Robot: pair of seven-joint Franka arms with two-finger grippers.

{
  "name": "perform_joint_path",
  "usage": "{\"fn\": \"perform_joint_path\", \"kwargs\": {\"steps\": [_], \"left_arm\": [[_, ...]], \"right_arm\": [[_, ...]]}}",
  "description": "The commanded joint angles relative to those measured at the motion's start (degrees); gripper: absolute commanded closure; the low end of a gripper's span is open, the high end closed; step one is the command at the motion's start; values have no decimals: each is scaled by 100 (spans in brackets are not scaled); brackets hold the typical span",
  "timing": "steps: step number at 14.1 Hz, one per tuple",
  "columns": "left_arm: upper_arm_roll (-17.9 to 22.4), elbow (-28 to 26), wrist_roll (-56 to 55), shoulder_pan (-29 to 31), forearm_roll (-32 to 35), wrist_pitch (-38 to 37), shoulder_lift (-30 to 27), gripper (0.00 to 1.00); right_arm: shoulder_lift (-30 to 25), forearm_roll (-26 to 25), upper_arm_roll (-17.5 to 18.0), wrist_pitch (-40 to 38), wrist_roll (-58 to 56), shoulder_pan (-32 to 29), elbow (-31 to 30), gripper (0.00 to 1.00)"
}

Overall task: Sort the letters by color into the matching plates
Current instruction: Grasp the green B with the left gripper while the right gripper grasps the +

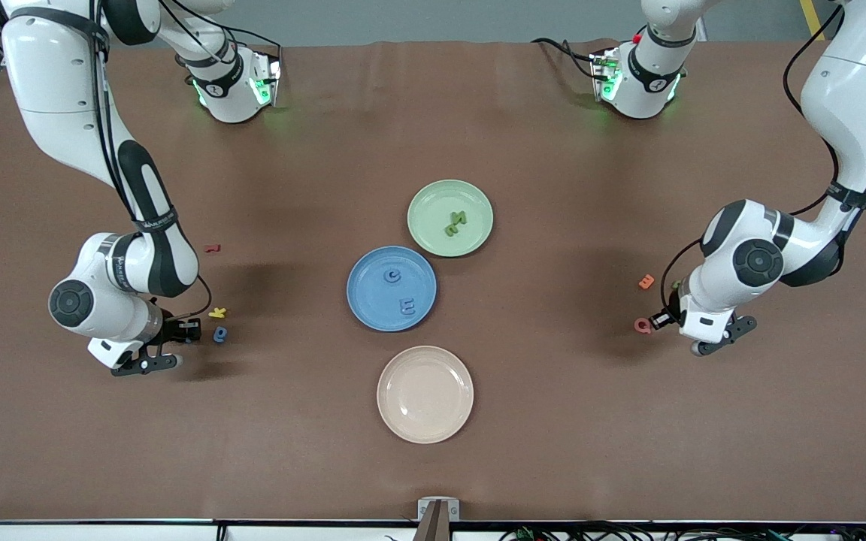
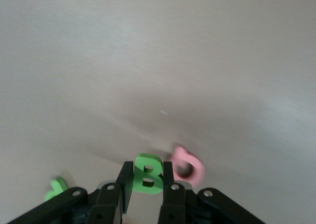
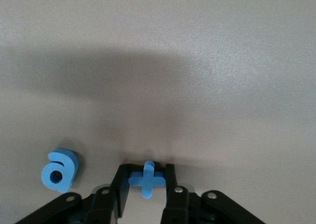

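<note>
Sorting: two blue letters lie in the blue plate [image 1: 373, 308] at frame centre, green ones in the green plate [image 1: 425, 237] just above it; the cream plate [image 1: 395, 421] below holds nothing.
Right pincer [image 3: 146, 184]: low over the table [image 1: 553, 421] at the frame's lower left, closed on a blue plus [image 3: 147, 178] lying flat between the fingers.
Left pincer [image 2: 147, 184]: low at the frame's lower right, closed on a green B [image 2: 147, 173], likewise flat.
Loose letters: a blue a [image 3: 59, 169] and a yellow piece [image 1: 217, 312] beside the right pincer, a dark red one [image 1: 213, 247] above them; a pink ring [image 2: 187, 166] beside the B, a second green piece [image 2: 57, 187] near it, an orange one [image 1: 646, 281] higher up.
Handling: the pieces look light, thin and slightly soft, so a gentle squeeze should do; I judge they could twist or pop out if nipped at a corner.
Hold: across opposite side edges, as both pincers have it now, seems safest.
Next: plus to the blue plate, B to the green, probably released low so they do not bounce out.
</note>
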Motion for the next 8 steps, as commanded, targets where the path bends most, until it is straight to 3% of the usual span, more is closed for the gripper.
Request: {"fn": "perform_joint_path", "kwargs": {"steps": [1,8], "left_arm": [[-492,-4,-87,21,92,-354,-236,99],[-1353,-57,-516,-84,13,-504,-193,99]], "right_arm": [[38,73,81,6,-105,-74,75,78],[-462,55,72,-397,0,295,101,79]]}}
